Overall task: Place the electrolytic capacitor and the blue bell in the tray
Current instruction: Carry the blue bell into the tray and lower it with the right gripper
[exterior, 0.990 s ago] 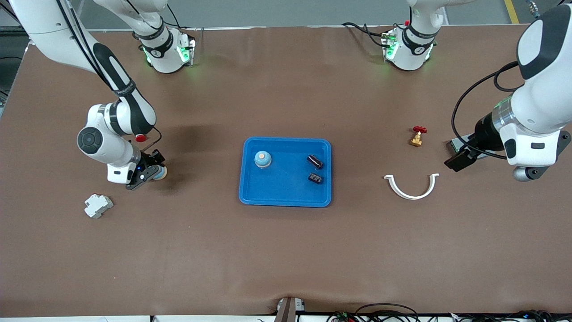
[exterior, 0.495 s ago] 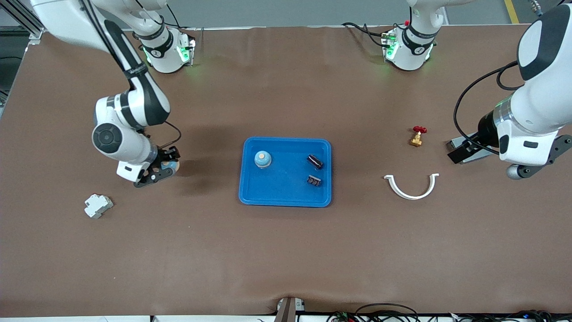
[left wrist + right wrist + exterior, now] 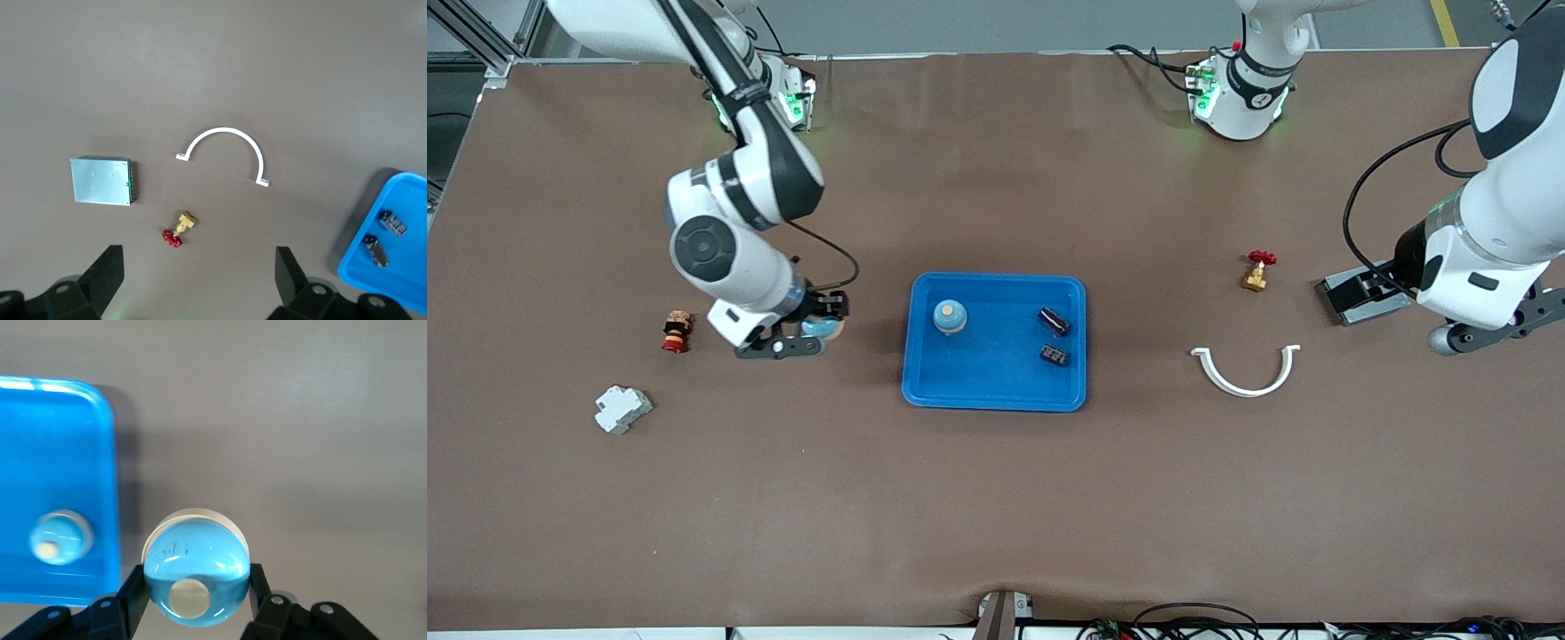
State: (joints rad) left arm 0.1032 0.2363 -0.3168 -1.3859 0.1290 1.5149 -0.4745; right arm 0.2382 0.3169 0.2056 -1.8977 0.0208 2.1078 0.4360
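The blue tray (image 3: 996, 378) lies mid-table. In it stand one blue bell (image 3: 950, 316) and two black capacitors (image 3: 1053, 320) (image 3: 1054, 356). My right gripper (image 3: 815, 329) is shut on a second blue bell (image 3: 818, 327), well above the table beside the tray's end toward the right arm. The right wrist view shows this bell (image 3: 193, 553) clamped between the fingers (image 3: 135, 588), with the tray (image 3: 67, 433) close by. My left gripper (image 3: 198, 280) hangs open and empty over the table at the left arm's end, high above a brass valve.
A small red and black button part (image 3: 677, 331) and a white block (image 3: 623, 409) lie toward the right arm's end. A brass valve with a red handle (image 3: 1256, 271), a white half-ring (image 3: 1247, 369) and a grey metal box (image 3: 1360, 295) lie toward the left arm's end.
My right gripper has carried the bell from beside the white block toward the tray, uncovering the button part. The left arm has drawn back off the grey box.
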